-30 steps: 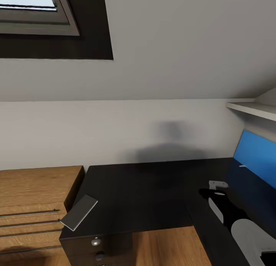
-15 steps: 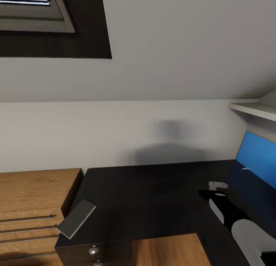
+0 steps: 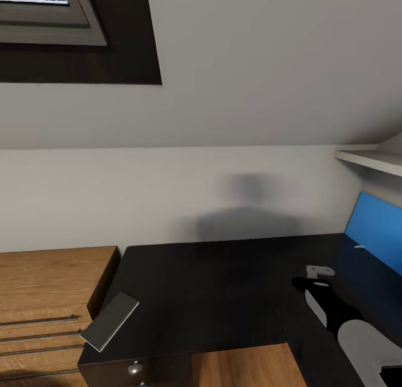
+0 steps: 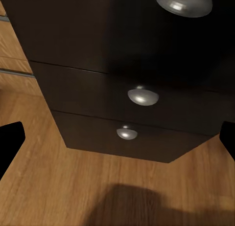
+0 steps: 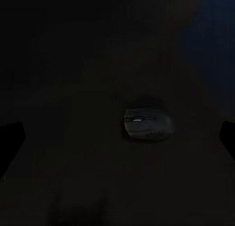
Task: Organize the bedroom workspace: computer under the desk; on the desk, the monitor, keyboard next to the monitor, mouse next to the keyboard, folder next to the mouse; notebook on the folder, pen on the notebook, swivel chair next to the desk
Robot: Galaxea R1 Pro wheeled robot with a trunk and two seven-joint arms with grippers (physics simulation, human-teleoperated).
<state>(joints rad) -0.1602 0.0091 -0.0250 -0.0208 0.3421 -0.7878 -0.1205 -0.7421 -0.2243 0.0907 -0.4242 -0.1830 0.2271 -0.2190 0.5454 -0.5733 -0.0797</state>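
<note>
The desk (image 3: 212, 286) has a black top and a blue back panel (image 3: 377, 230) at the right. A thin grey notebook (image 3: 109, 321) lies askew on its front left corner, jutting slightly over the edge. A small pale stick, likely the pen (image 3: 359, 246), lies by the blue panel. My right arm (image 3: 357, 337) reaches over the desk's right wing. My right gripper (image 5: 117, 138) hangs open above the dark top, with a grey mouse (image 5: 147, 124) lying below it. My left gripper (image 4: 117, 140) is open and faces the black drawer pedestal (image 4: 132, 50).
A light wooden drawer cabinet (image 3: 50, 286) stands against the desk's left side. A white shelf (image 3: 368, 159) juts out above the blue panel. The sloped ceiling holds a window (image 3: 39, 13). Wooden floor (image 3: 234, 364) shows in front of the desk.
The whole head picture has shifted a little, so the camera moved slightly. The notebook, pen and desk keep their places relative to each other. My right arm has barely shifted.
</note>
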